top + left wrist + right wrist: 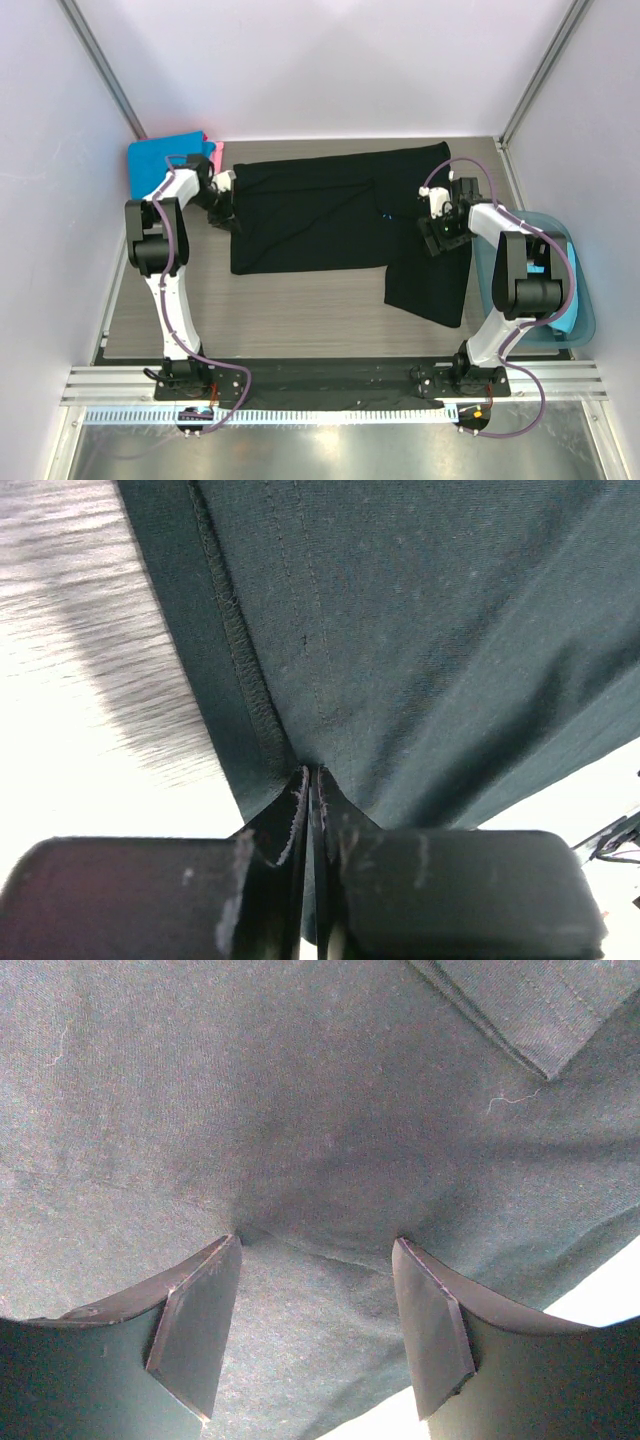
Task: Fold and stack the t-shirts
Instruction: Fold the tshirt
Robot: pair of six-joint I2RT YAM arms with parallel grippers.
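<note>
The large black t-shirt (330,215) lies spread across the table, partly folded, with one part hanging toward the front right. A tiny light-blue mark (387,212) shows near its middle. My left gripper (226,203) is shut on the shirt's left hemmed edge (235,650). My right gripper (440,235) is open, its fingertips (200,1300) pressed down onto the black cloth (300,1110) at the shirt's right side. A bright blue t-shirt (165,160) and a pink one (215,152) lie stacked at the back left. Turquoise cloth (562,318) sits in the tub.
A translucent teal plastic tub (580,300) stands at the right edge beside the right arm. White walls close the table's back and sides. A metal rail (330,385) runs along the near edge.
</note>
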